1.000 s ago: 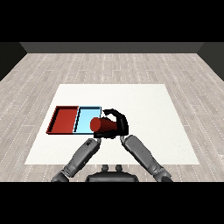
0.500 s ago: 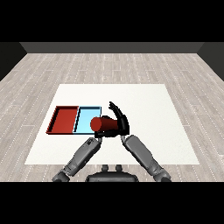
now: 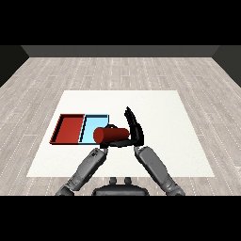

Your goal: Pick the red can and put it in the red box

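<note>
Table (image 3: pixel 155 113) first: a white top carrying two trays side by side near its left edge, red tray (image 3: pixel 69 128) outermost and blue tray (image 3: pixel 98 121) just inside it. Both forearms come up from the near edge and meet at the can (image 3: pixel 111 135), which lies on its side, raised above the near right corner of the blue tray, its round end facing left.

Right hand (image 3: pixel 134 128) stands behind the can's right end with fingers straight and spread upward; they are not curled round it, so it looks released or only propped on that side. Left hand (image 3: pixel 106 142) sits under and behind the can, mostly hidden; I cannot tell whether its fingers are closed on it.

The can is not yet at the red tray; it has the whole blue tray to cross. The risk, as I judge it: with the right hand open and the left hand's hold unseen, the can may roll off and land in the blue tray or on the table.
</note>
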